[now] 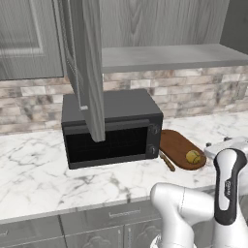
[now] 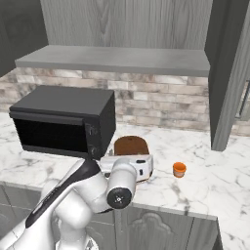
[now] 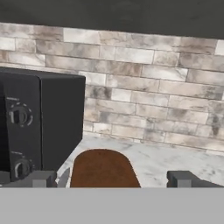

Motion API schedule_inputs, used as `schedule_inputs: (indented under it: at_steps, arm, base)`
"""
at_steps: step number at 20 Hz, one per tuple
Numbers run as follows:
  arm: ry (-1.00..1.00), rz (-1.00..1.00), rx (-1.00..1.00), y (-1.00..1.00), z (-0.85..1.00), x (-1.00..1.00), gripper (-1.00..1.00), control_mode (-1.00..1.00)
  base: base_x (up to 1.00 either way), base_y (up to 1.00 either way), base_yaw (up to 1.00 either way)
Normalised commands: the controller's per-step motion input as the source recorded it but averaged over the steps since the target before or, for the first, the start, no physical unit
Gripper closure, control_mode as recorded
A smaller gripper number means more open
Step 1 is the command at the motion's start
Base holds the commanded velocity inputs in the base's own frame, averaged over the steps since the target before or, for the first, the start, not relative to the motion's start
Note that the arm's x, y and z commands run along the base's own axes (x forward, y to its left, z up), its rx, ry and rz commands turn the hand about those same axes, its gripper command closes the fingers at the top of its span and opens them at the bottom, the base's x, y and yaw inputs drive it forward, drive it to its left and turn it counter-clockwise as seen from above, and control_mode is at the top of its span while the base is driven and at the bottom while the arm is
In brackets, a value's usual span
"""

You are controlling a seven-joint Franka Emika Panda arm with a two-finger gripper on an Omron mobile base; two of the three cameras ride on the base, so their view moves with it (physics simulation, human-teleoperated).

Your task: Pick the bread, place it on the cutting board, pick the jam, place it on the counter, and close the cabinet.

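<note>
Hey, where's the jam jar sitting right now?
The jam stands on the counter in the right base view, to the right of the cutting board and clear of it, to the left of the open cabinet door.

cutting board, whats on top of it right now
In the left base view the bread sits on the cutting board, near its front edge. In the right base view the robot's arm covers the front of the board, so the bread is hidden there.

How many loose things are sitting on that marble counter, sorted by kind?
Microwave: 1
Cutting board: 1
Bread: 1, on the board
Jam jar: 1
Knife: 1
Total: 5
</note>
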Motion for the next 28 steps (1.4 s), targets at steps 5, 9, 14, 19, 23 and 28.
schedule_inputs:
  at_steps: [5,9,14,19,23,28]
  arm:
    - [-0.06,0.00,0.00,-0.03,0.36,-0.45,-1.00,-1.00]
    - [-0.01,0.00,0.00,0.00,0.45,-0.40,-1.00,-1.00]
    - [0.00,0.00,0.00,0.00,0.51,-0.34,-1.00,-1.00]
    - [0.00,0.00,0.00,0.00,0.41,-0.38,-1.00,-1.00]
    - [0.00,0.00,0.00,-0.02,0.31,-0.41,-1.00,-1.00]
    - [-0.03,0.01,0.00,-0.07,0.17,-0.43,-1.00,-1.00]
  base:
    - [0.00,0.00,0.00]
    - [0.00,0.00,0.00]
    - [0.00,0.00,0.00]
    - [0.00,0.00,0.00]
    - [0.00,0.00,0.00]
    - [0.00,0.00,0.00]
